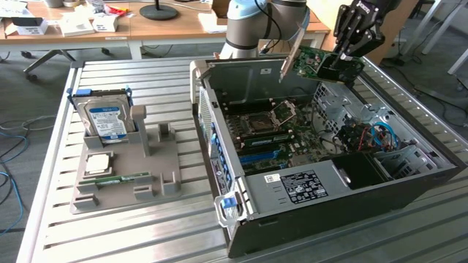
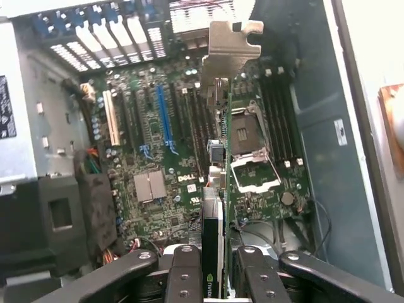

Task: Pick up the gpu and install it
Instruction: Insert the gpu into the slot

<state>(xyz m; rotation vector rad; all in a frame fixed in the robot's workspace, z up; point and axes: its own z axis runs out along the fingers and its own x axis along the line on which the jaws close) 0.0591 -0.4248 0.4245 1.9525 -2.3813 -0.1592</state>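
Jaws closed on the gpu [image 1: 310,61], pinching its one end in the upper right of the exterior view. The card hangs in the air above the far end of the open computer case [image 1: 329,219], touching nothing but the jaws, tilted, with its green face toward the camera. Its silver bracket [image 1: 291,55] points down toward the case's back wall.

From the wrist view the gpu [image 2: 213,221] is seen edge-on, a thin strip running away from the jaws, which press on it from both sides. Its bracket [image 2: 230,47] is at the far end. Below the card lies the motherboard [image 2: 158,189], with a blue slot [image 2: 165,117] and a white slot [image 2: 113,120] off to one side of it. The open processor socket [image 2: 249,148] is on the other side.

In the exterior view the case lies on its side on a slatted metal counter [image 1: 131,235], lid off. The motherboard [image 1: 270,137] is in the middle and a labelled power supply [image 1: 300,186] sits nearer the camera.

In the left half of the frame, well apart from the case, a grey holder [image 1: 164,175] rests on the counter. A hard drive [image 1: 104,120] with a blue label stands upright in it. A small memory stick [image 1: 124,179] lies flat nearer the camera.
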